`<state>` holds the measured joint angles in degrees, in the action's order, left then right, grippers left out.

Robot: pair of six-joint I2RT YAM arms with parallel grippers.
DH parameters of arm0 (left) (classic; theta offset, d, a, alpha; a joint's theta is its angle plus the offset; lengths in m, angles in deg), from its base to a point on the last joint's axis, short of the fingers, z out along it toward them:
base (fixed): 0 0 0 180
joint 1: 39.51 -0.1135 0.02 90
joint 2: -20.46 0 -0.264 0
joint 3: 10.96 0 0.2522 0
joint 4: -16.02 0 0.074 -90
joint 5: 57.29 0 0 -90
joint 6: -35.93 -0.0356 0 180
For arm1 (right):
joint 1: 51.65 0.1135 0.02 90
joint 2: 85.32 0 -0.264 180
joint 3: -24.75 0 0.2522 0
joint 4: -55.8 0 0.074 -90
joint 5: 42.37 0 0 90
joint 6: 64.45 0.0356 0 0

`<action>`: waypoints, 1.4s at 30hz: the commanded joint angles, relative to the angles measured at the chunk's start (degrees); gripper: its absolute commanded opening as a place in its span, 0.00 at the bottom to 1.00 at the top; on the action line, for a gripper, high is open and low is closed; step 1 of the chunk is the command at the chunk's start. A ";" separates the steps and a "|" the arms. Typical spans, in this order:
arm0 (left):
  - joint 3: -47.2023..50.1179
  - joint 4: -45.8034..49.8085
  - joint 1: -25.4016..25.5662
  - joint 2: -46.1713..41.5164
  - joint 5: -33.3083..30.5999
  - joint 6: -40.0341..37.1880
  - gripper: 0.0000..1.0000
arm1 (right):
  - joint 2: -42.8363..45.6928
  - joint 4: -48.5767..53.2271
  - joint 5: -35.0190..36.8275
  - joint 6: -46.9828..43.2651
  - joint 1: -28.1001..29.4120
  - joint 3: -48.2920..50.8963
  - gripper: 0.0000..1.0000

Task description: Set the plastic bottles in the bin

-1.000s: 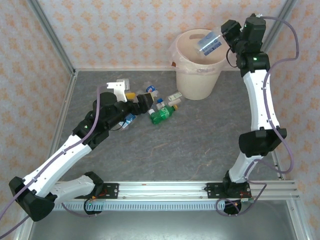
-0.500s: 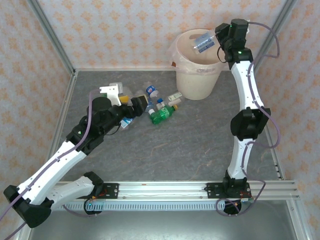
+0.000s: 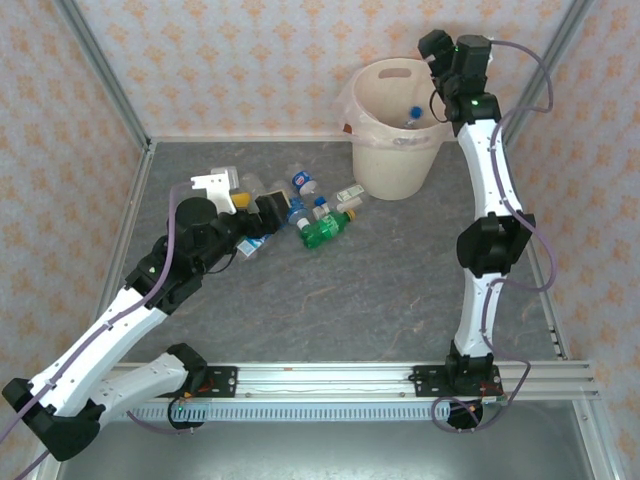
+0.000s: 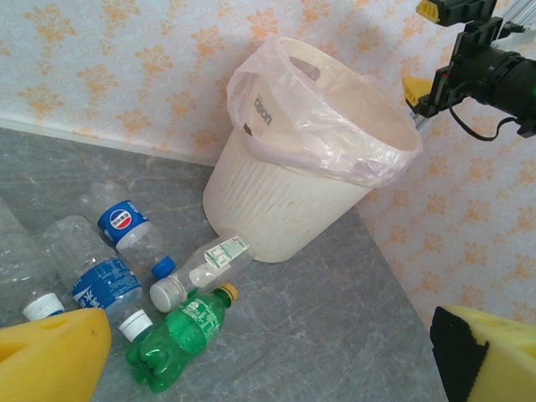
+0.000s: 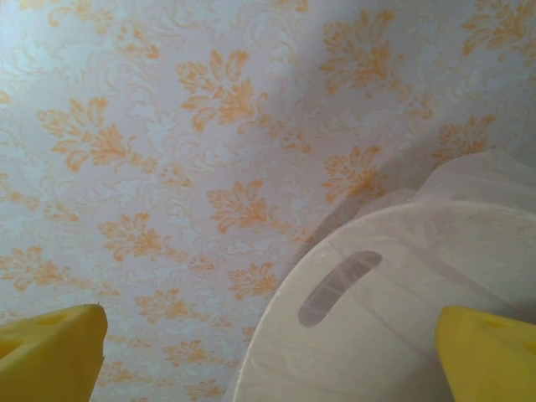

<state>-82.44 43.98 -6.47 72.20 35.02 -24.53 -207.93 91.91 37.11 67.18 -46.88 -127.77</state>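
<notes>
The left pincer is recorded spread and empty, beside the plastic bottles lying left of centre on the tabletop. The green bottle is noted just to its lower right, long axis lower-left to upper-right, cap pointed toward the bin. The right pincer is held spread and empty over the bin rim.

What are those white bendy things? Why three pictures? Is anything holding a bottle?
They are two robot arms bolted to a table, each ending in a two-finger gripper. One picture looks down from above. The other two come from cameras on the wrists; the yellow pads at their edges are the fingers. On the table lie small plastic bottles: a green bottle and clear bottles with blue labels. The cream bin stands at the back, with a bottle inside. The left gripper is open near the pile; the right gripper is open by the bin's rim. Nothing is held.
</notes>
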 commanded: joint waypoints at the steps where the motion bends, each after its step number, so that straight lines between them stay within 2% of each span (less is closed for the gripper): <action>1: 0.97 0.48 0.45 -0.28 -1.60 -0.88 0.99 | 4.21 2.48 1.49 -2.91 0.56 -1.11 1.00; 6: 1.79 0.23 0.20 1.31 -2.30 -0.84 0.99 | 9.54 5.57 2.53 -5.77 2.34 2.60 1.00; 11: 3.39 -0.75 -0.76 2.96 -0.90 -0.57 0.99 | 17.74 5.02 4.58 -8.45 6.16 13.65 1.00; 16: 5.63 -1.24 -1.78 3.94 -0.94 -0.65 0.99 | 24.79 4.98 3.09 -9.27 8.90 23.01 1.00; 21: 8.92 -2.25 -2.99 4.10 -3.86 1.64 0.99 | 31.58 5.00 2.96 -11.01 12.13 31.57 1.00; 30: 10.62 -3.13 -4.10 10.27 -0.93 3.68 0.99 | 40.52 3.25 -3.09 -13.99 13.98 46.41 1.00; 34: 9.44 -0.10 -4.36 14.63 -5.14 3.73 0.99 | 43.87 1.69 -6.10 -15.82 14.02 53.37 1.00; 42: 8.01 0.60 -7.39 22.94 -8.87 1.06 0.99 | 50.05 -5.92 -13.14 -17.26 14.11 68.21 1.00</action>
<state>-72.65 43.04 -13.16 93.64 29.79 -22.02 -160.37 91.04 27.42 51.60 -33.15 -62.18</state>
